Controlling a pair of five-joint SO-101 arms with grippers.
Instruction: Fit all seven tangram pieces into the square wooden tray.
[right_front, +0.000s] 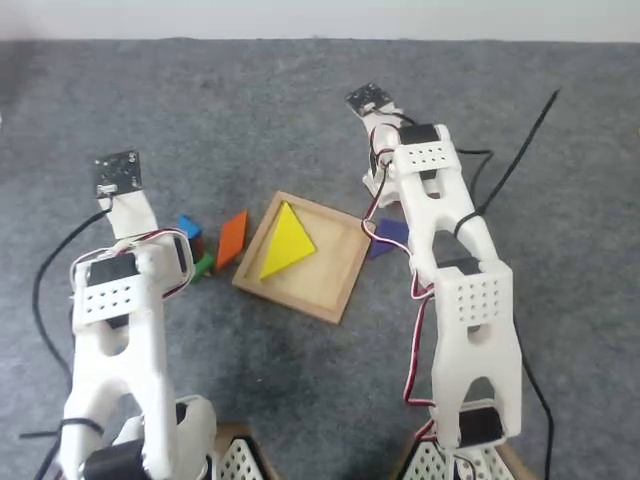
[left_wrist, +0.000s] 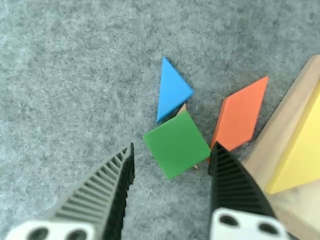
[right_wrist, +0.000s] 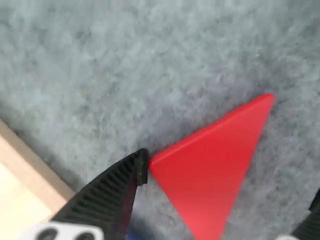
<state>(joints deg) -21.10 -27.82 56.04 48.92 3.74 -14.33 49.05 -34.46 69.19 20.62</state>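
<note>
The square wooden tray (right_front: 345, 280) lies mid-table with a yellow triangle (right_front: 286, 241) inside it. Just beyond its left rim are an orange parallelogram (right_front: 232, 240), a blue triangle (left_wrist: 171, 90) and a green square (left_wrist: 176, 144). My left gripper (left_wrist: 172, 150) hangs open above the green square, one finger on each side of it. Off the tray's right corner lies a dark blue piece (right_front: 390, 237). My right gripper (right_wrist: 230, 180) is open around a red triangle (right_wrist: 215, 165) on the carpet, one fingertip (right_wrist: 135, 170) at its corner. In the high view the right arm (right_front: 430, 190) covers that triangle.
Grey carpet covers the table. A small brown piece (left_wrist: 183, 107) peeks out between the blue triangle and the green square. The tray rim (left_wrist: 280, 130) runs close by the left gripper's finger, and a tray corner (right_wrist: 25, 185) sits near the right gripper. Cables trail from both arms.
</note>
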